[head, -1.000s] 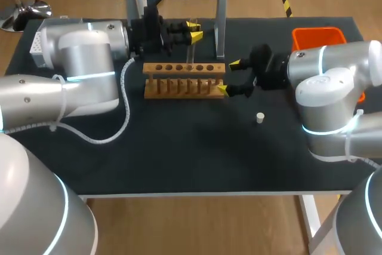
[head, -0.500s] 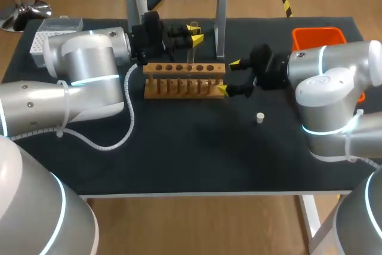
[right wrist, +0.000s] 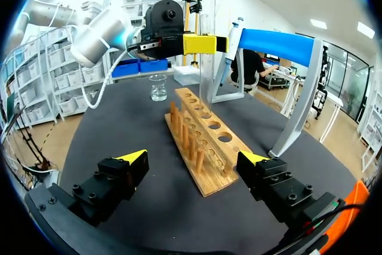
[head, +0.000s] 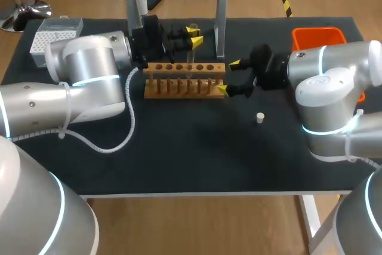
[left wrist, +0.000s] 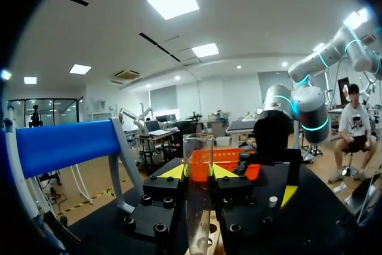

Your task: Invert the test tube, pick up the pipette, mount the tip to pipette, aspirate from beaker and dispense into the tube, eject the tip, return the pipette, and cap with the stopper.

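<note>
While the test tube point(left wrist: 198, 198) is clamped upright between the fingers of the left claw point(head: 194, 33), it is held over the wooden rack point(head: 184, 82) | right claw point(head: 228, 76) is held wide open, nothing gripped, at the rack's right end | stopper point(head: 260, 117) is seen on the worktop point(head: 179, 147) near the right claw

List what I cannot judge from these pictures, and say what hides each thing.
- Tube, lower end: left wrist view, cut off by the picture's edge; whether it sits in the rack is unclear.
- Beaker: head view, hidden behind the left arm; right wrist view, too small to judge its liquid.
- Pipette: right wrist view, too small beside the stand to see its lower end.
</note>
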Controlling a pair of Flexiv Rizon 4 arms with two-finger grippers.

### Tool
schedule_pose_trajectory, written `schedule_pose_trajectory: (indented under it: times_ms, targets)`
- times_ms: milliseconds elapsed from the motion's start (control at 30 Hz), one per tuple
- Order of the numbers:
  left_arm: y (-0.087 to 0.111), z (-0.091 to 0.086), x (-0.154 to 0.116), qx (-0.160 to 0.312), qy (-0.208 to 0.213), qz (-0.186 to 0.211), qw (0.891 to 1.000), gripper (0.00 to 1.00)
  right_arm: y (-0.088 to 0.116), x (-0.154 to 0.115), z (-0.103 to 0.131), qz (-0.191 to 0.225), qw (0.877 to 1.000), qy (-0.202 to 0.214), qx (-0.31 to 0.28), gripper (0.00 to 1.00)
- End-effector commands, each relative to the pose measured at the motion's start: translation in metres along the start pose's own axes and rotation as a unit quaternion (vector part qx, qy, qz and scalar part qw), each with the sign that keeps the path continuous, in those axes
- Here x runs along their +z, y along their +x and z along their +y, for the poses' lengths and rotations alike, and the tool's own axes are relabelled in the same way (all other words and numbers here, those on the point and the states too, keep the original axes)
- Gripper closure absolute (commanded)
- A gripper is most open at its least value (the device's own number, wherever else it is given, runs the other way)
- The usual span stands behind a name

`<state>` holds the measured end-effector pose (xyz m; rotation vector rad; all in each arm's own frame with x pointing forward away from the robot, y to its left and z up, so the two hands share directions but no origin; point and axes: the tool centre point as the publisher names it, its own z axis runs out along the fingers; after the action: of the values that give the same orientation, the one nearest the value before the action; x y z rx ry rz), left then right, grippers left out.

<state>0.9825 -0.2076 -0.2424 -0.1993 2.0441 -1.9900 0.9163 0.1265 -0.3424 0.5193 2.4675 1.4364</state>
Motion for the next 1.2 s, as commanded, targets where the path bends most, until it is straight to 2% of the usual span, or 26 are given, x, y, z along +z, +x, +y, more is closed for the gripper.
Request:
schedule_pose_trajectory:
  times_ms: [33, 700, 1200]
  targets:
    - [0.0, 0.003, 0.002, 0.001, 0.004, -0.002, 1.0, 1.0, 0.0, 0.0, -0.001, 0.0, 1.0, -0.001, 0.0, 0.0]
    - [-0.002, 0.014, -0.004, -0.007, 0.033, -0.021, 0.999, 1.0, 0.0, 0.0, -0.001, 0.0, 1.0, -0.001, 0.0, 0.0]
    - [-0.003, 0.018, -0.004, -0.006, 0.034, -0.018, 0.999, 1.0, 0.0, 0.0, -0.001, 0.0, 1.0, -0.001, 0.0, 0.0]
